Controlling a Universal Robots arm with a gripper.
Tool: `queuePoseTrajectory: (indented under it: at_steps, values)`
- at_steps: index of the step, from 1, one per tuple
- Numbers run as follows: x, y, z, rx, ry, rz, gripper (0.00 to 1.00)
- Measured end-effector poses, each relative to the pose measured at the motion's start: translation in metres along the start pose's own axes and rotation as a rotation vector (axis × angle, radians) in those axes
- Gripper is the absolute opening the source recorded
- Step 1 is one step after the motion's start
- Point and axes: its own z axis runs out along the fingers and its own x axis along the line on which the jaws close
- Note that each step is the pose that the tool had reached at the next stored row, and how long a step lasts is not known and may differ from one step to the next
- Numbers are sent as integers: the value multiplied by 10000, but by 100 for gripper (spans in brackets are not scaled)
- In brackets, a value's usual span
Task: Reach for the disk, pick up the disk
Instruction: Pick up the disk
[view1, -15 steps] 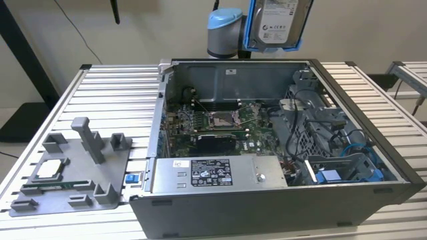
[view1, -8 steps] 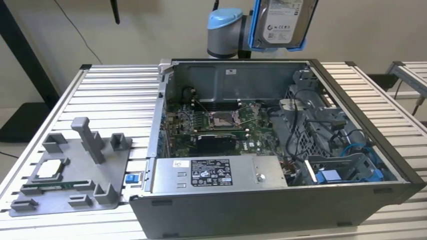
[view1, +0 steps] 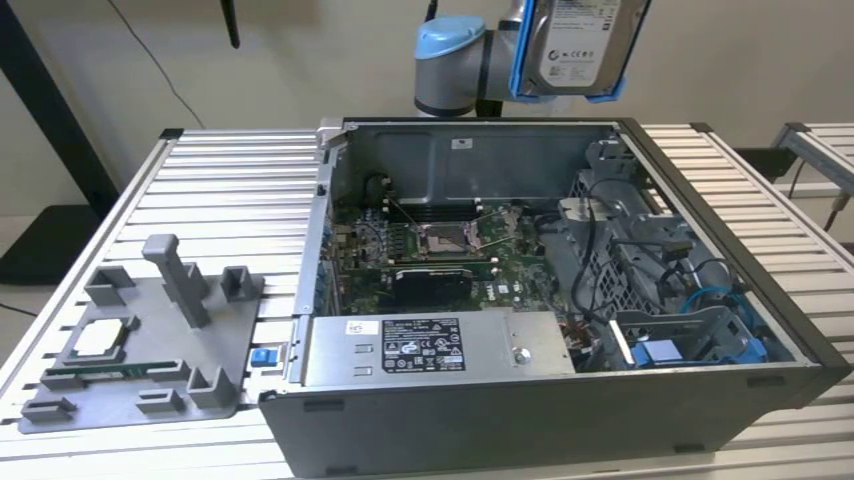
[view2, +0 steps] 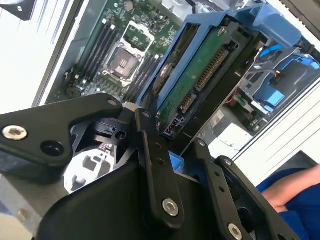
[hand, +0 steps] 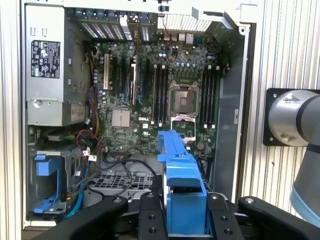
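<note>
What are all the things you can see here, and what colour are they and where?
Disk: one, silver-grey in a blue bracket, held up in the air above the computer case.
Computer case: one, dark grey, open, lying on the table.
Motherboard: one, green, inside the case.
Power supply box: one, grey with a black label, inside the case at the near side in the exterior view.
Drive cage: one, blue, in a corner of the case.
Parts tray: one, grey, on the table at the exterior view's left.
Table: one, silver, slatted.
Robot arm: one, grey and light blue, behind the case.
Fingers: black, closed on the disk.
</note>
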Motion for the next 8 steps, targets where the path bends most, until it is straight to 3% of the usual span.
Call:
queuePoseTrajectory:
  at_steps: [8]
  values:
    - [8,-54,0,-1,0,0,0]
